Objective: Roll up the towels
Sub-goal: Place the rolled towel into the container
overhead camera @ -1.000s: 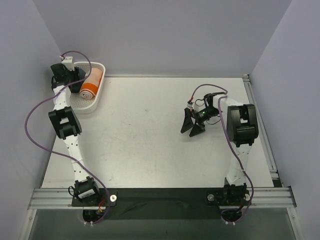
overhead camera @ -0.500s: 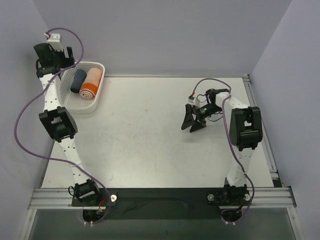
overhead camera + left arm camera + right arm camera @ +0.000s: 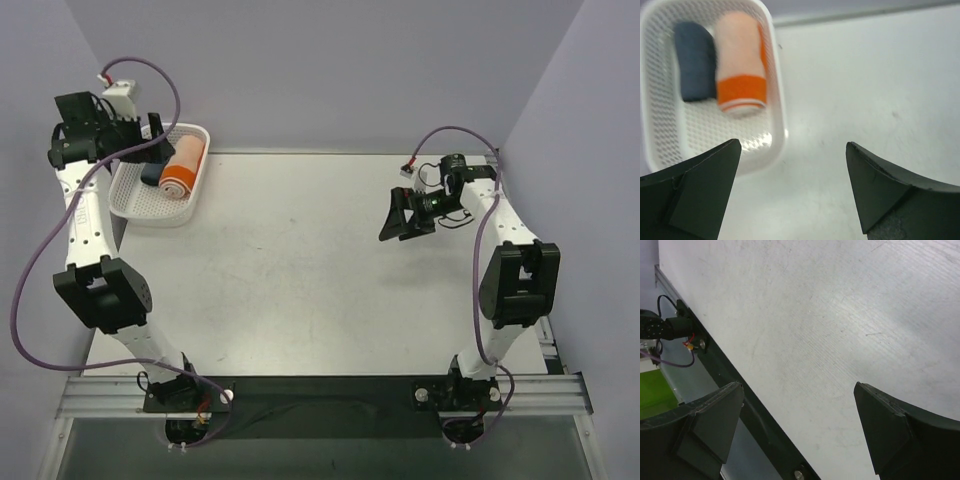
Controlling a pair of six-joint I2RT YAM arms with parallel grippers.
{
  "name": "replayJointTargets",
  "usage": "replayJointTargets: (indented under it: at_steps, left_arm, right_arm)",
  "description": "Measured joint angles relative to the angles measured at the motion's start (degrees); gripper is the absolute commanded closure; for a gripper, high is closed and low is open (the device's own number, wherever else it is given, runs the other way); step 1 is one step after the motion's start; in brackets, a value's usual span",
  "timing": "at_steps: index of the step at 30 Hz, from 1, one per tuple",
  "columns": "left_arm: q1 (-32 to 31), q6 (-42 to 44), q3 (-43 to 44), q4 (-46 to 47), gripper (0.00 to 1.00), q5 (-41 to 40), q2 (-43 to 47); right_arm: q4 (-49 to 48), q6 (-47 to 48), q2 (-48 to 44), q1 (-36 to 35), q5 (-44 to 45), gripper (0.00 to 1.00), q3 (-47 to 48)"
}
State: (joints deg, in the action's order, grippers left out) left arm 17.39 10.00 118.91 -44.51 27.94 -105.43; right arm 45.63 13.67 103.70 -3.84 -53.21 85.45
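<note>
Two rolled towels lie side by side in the white lattice basket (image 3: 185,208) at the table's far left. The navy towel (image 3: 695,60) is on the left. The orange towel (image 3: 740,65), with a bright orange band and a white edge at its near end, is on the right. My left gripper (image 3: 792,145) is open and empty, held above and just near of the basket. In the top view it (image 3: 150,155) partly hides the navy towel (image 3: 152,175), beside the orange towel (image 3: 183,165). My right gripper (image 3: 395,232) is open and empty above the right half of the table (image 3: 840,315).
The basket's rim (image 3: 777,100) stands close to the left wall. The metal front rail (image 3: 700,345) with a cable runs along the table's near edge. Purple walls enclose the table on three sides.
My left gripper has lifted out of the basket, with the navy roll now lying in the basket. My right arm has swung to the right and further back.
</note>
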Motion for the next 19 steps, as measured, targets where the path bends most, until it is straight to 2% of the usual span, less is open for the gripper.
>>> replayJointTargets:
  at_steps: [5, 11, 14, 19]
  left_arm:
    - [-6.0, 0.9, -19.0, -5.4, 0.03, -0.5, 8.6]
    - [-16.2, 1.3, -38.2, -7.5, 0.03, -3.8, 19.0]
    - [-19.4, 0.9, -44.3, -7.2, 0.03, -6.4, 23.3]
    - [-22.6, 0.1, -48.6, -6.3, 0.03, -8.8, 25.1]
  right_arm:
    - [-0.6, -1.1, -6.3, 0.1, 4.8, 0.00, -3.4]
    - [-4.8, -3.6, -13.3, 0.1, 10.1, 0.00, -15.0]
    - [-7.0, -4.5, -14.8, 0.1, 12.0, 0.00, -20.3]
    - [-8.9, -5.1, -17.2, 0.1, 14.1, 0.00, -25.4]
